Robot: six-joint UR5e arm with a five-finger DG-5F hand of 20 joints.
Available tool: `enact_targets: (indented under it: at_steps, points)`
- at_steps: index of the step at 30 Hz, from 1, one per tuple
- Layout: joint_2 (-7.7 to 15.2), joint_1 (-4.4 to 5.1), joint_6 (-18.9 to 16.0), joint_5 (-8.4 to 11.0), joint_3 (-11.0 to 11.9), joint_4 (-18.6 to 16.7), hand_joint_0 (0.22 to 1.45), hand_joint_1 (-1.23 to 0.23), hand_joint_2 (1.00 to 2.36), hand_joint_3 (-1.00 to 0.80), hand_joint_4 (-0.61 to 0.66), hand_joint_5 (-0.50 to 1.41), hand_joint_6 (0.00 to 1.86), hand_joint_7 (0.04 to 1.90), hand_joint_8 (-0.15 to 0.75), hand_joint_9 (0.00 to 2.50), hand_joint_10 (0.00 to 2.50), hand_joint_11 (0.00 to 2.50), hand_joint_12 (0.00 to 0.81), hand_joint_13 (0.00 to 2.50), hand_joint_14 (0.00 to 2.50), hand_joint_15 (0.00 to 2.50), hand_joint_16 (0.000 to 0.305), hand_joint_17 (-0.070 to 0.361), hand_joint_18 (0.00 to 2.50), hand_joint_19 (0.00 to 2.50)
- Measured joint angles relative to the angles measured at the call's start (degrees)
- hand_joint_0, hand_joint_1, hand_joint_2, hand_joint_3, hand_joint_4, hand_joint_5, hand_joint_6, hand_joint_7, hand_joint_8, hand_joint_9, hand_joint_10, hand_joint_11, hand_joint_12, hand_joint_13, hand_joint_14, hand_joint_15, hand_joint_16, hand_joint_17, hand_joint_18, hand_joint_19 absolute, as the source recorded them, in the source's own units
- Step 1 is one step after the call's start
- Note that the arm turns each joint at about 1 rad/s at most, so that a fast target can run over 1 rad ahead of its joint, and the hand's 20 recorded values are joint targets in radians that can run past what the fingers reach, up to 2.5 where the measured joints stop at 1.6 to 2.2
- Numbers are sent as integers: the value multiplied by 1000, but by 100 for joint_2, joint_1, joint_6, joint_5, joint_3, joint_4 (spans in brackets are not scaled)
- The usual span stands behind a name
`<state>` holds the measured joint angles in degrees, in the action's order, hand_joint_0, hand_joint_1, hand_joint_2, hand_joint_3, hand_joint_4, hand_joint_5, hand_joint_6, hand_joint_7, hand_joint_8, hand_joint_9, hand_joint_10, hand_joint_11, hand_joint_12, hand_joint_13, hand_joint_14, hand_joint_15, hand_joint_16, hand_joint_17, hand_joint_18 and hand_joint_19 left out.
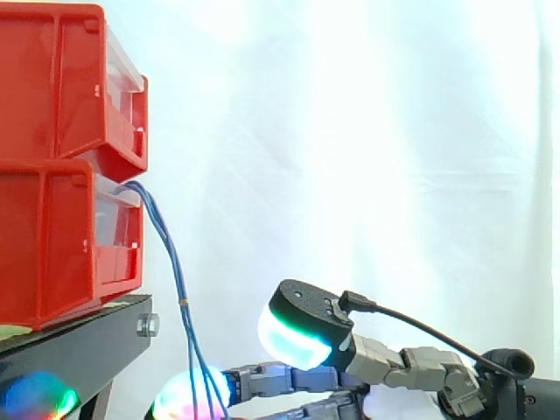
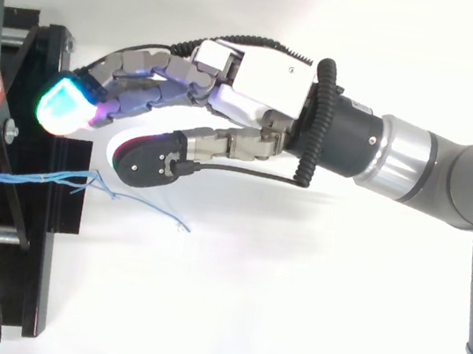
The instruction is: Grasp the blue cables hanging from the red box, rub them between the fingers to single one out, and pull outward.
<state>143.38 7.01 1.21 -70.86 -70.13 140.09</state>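
Side view shows the red box (image 1: 52,254) on the black stand (image 1: 79,341), beneath a second red bin (image 1: 52,79). The hand (image 2: 260,78) sits below and outward of the red box, fingers extended, thumb spread apart, holding nothing. The blue cables (image 1: 178,280) hang from the red box's front lip, crossing before the glowing fingertips (image 1: 171,398). Top view places the strands beside the thumb, not inside the gap. Judgement: shift sideways until they lie between thumb and fingers, then close lightly enough to roll them.

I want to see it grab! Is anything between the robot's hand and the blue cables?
No. In the top view the stretch between the hand and the blue cables is bare; they hang apart from its open fingers.
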Motion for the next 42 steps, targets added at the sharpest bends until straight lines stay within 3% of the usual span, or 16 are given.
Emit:
enact_targets:
  at_steps: [7,14,21,28,42]
  points:
    - [14,61,278,13,7,-166,490,-608,1001,-489,140,-200,502,723,222,626,8,230,287,499,10,245,37,84,325,240]
    - [21,135,439,-11,8,-96,495,-604,1001,-485,139,-195,502,724,223,685,9,274,290,571,12,286,38,85,393,295]
    - [23,237,577,-157,8,101,499,-601,1001,-478,145,-193,502,726,226,705,9,286,289,596,12,307,38,85,419,310]
    - [22,362,807,-326,9,-35,503,-600,1001,-477,142,-191,502,725,225,724,10,305,292,620,13,326,38,86,441,338]
    - [16,404,630,-354,11,-303,519,-600,1004,-461,158,-167,502,783,232,799,12,369,291,710,19,424,39,87,507,414]
